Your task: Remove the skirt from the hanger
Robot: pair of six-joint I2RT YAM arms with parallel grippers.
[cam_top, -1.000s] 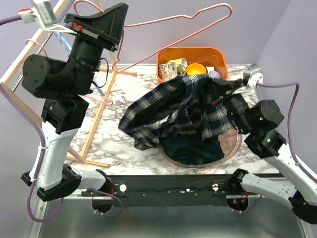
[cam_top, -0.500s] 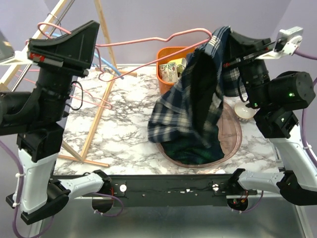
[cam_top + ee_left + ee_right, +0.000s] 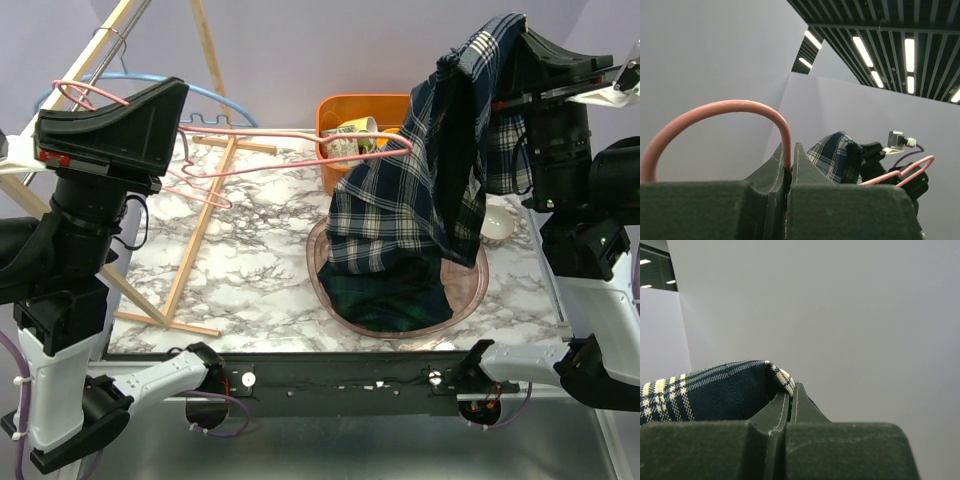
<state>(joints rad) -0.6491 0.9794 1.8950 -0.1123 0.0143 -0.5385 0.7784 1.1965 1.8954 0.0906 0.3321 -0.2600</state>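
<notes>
Top view, clock directions read across the tabletop (image 3: pixel 250 265). The right tool (image 3: pixel 791 390), raised at 2 o'clock, is narrow and pinches a fold of the plaid skirt (image 3: pixel 420 210). The cloth hangs down from it, and its lower hem is heaped on the round pink tray (image 3: pixel 318 275) near the centre. The left tool (image 3: pixel 788 167), raised at 9 o'clock, is closed on the hook of the pink hanger (image 3: pixel 715 105). The wire reaches toward 3 o'clock and its tip is free, outside the cloth. An orange bin (image 3: pixel 340 105) stands at 12 o'clock and a wooden rack (image 3: pixel 200 230) at 10 o'clock.
</notes>
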